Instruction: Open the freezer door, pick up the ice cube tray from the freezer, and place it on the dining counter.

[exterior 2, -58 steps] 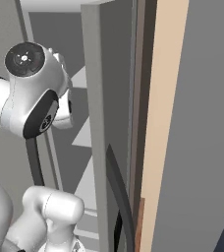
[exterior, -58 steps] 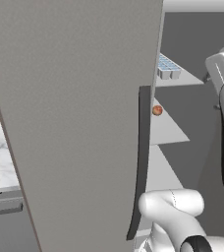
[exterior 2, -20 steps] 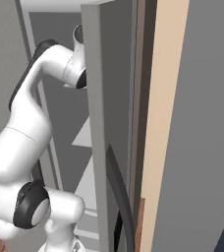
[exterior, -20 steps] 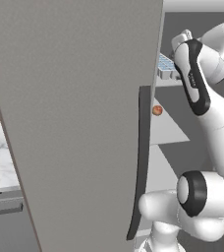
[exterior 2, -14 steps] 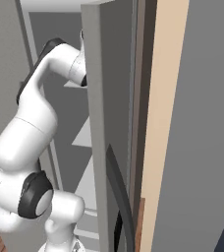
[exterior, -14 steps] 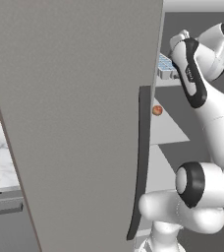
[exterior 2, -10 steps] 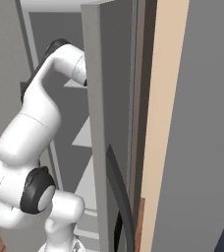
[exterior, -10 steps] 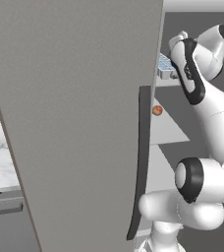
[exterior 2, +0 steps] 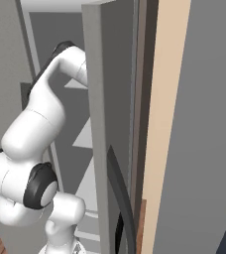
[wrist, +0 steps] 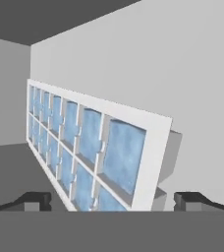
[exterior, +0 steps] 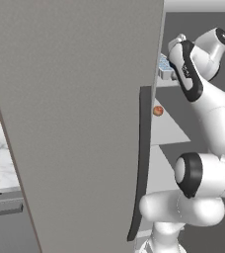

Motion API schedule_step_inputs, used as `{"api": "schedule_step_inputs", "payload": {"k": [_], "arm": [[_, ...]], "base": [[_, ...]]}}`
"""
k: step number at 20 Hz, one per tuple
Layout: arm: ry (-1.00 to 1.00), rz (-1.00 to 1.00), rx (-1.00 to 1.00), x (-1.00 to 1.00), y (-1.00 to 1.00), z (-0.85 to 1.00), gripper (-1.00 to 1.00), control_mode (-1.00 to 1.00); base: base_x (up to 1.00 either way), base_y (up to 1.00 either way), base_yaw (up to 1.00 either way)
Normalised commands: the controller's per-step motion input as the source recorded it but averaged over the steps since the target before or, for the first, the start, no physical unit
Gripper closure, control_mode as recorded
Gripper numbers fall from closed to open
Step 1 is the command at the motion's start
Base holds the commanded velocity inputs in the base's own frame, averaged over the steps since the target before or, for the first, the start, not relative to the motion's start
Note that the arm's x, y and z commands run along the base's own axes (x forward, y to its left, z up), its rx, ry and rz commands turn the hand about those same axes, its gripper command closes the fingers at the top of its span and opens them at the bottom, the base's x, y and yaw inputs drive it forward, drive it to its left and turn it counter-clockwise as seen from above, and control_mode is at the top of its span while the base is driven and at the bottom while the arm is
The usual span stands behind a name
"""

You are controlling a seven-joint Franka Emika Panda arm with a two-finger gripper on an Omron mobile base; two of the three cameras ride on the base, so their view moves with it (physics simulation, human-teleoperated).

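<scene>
Door: the tall, flat matte-grey freezer door [exterior: 75, 123] stood swung wide with its long dark curved handle [exterior: 140, 163] at the edge, which left the dark grey interior of the freezer [exterior: 203, 24] free for the arm to reach in.
Tray: the small pale blue-white ice cube tray with square compartments [wrist: 92, 147] lay on a pale grey shelf [wrist: 182, 88], directly ahead of the pincer [wrist: 111, 202] and between its two tips.
Pincer: spread wide, one dark tip either side of the tray's near end, holding nothing; I judged this a line-up for closing across the tray's width.
Red item: a small round red-orange thing [exterior: 157, 110] sat on a lower shelf, below the pincer.
Change: against the view from 2.9 s earlier, the arm had swung up and in toward the tray's shelf; door unmoved.
</scene>
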Motion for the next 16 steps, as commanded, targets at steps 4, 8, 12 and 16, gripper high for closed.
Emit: {"api": "schedule_step_inputs", "payload": {"k": [4, 8, 12, 16], "arm": [[0.0, 0.0, 0.0, 0.2, 0.0, -0.26, -1.0, -1.0], [0.0, 0.0, 0.0, 0.35, 0.0, -0.24, -1.0, -1.0], [0.0, 0.0, 0.0, 0.42, 0.0, -0.19, 1.0, -1.0], [0.0, 0.0, 0.0, 0.38, 0.0, -0.08, 1.0, -1.0]], "base": [[0.0, 0.0, 0.0], [0.0, 0.0, 0.0], [0.0, 0.0, 0.0], [0.0, 0.0, 0.0]]}}
